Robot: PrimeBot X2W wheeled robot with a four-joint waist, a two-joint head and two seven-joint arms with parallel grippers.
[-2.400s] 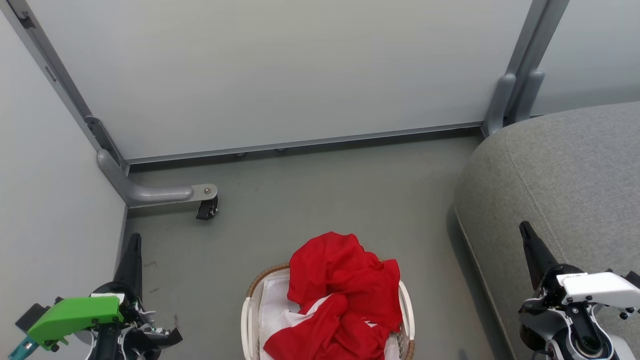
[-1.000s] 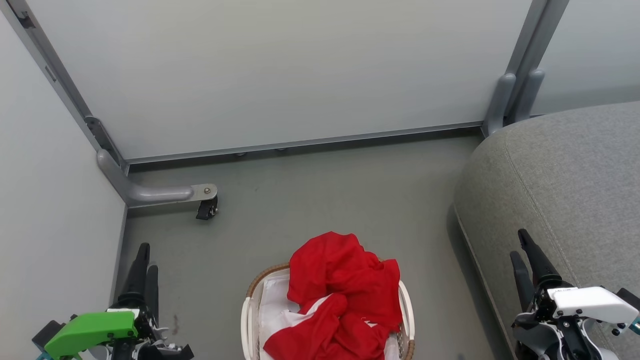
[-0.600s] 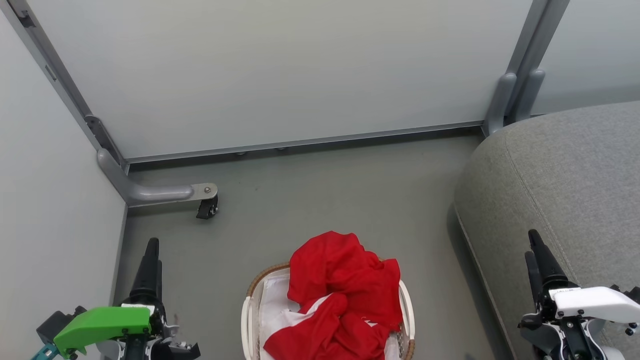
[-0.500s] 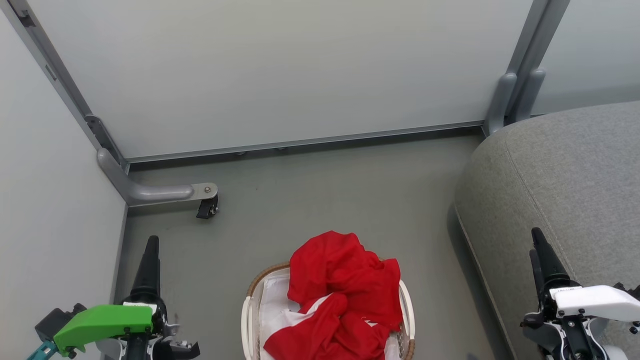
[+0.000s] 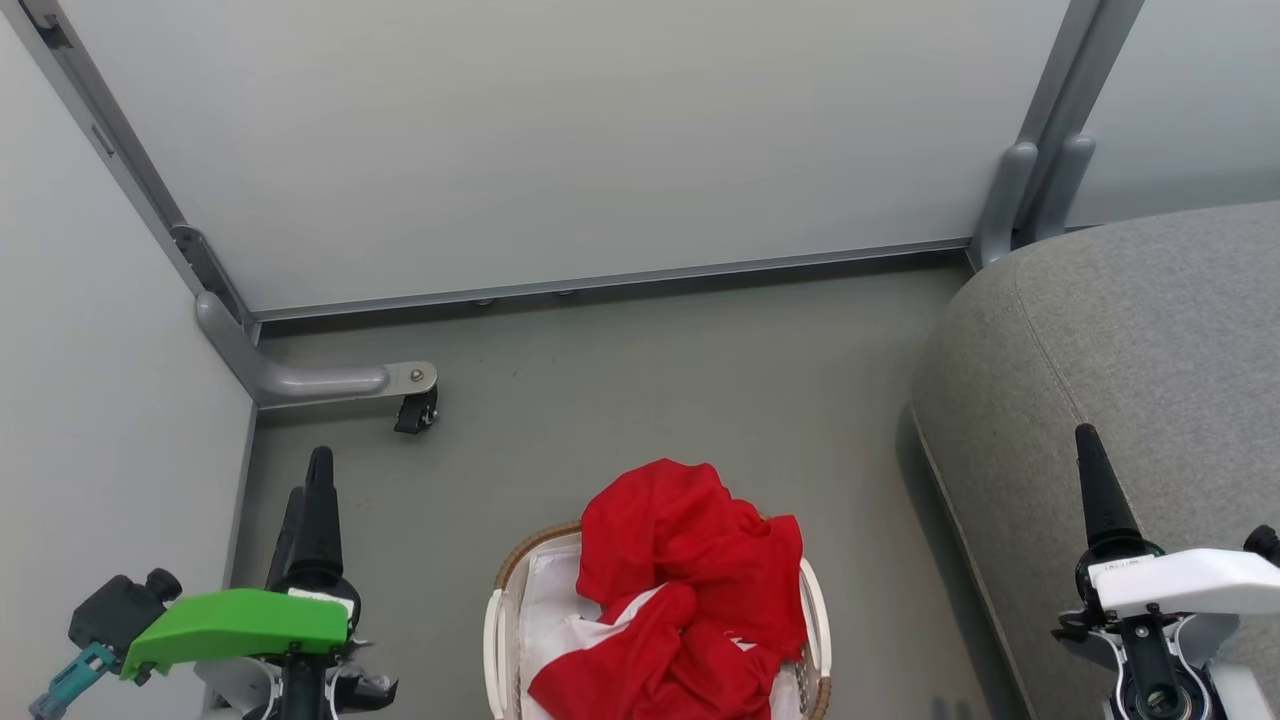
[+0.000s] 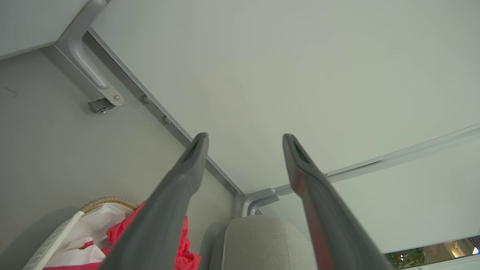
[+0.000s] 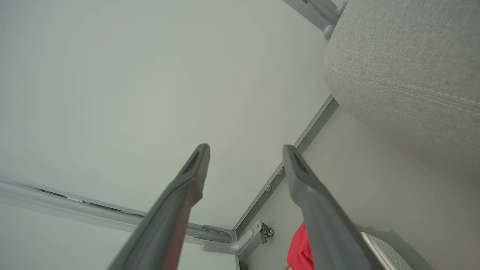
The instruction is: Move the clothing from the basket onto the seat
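**Inward and down to the red heap, from either open gripper**

Wide open and empty at the left gripper [image 5: 310, 480]; points away from the robot over the floor [image 5: 650, 400], close along its left edge by the wall panel [image 5: 120, 400]. Wide open and empty too at the right gripper [image 5: 1095, 480]; hangs over the front edge of the seat [image 5: 1150, 340], fingertips also away from the robot, touching nothing.

Inward from there, toward the middle: the basket [image 5: 497, 620], standing on the floor between the two arms, close in front of the robot, apart from the seat's front edge and well apart from the floor's left edge. Holds all of the clothing [image 5: 690, 580], heaped above the woven rim, highest at the basket's far end and spilling back toward the near end. Long axis therefore away from the robot, roughly in line with the fingers of both grippers.

From the left jaws, lies to the right and lower; from the right jaws, to the left and lower. Looks a little nearer to the left gripper, with open floor between and no seat edge to clear. In the left wrist view, shows red just behind the lower part of one finger. Probably calls for a swing inward and a drop onto the far peak of the heap. No red on the seat yet.
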